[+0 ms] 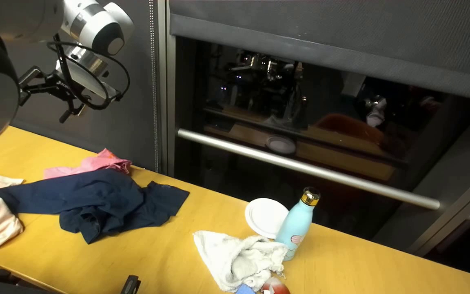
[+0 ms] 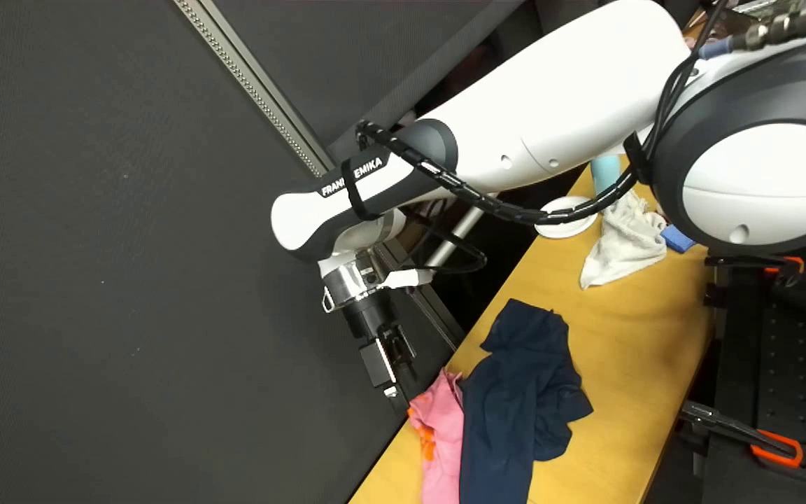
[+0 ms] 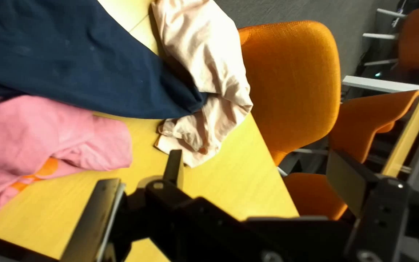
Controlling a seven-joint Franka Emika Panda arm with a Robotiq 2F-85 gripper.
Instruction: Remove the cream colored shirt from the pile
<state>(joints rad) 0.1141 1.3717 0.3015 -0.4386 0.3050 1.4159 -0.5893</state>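
At the edge of the table lies the cream shirt, touching the navy garment and well apart from the pincer, whose jaws stand wide with nothing between. Both exterior views show a white plate outside the wrist view. The arm stretches out, its end bent downward.

A grey blind hangs above a dark, reflecting window crossed by 1 metal bar; orange chairs stand near the yellow table.
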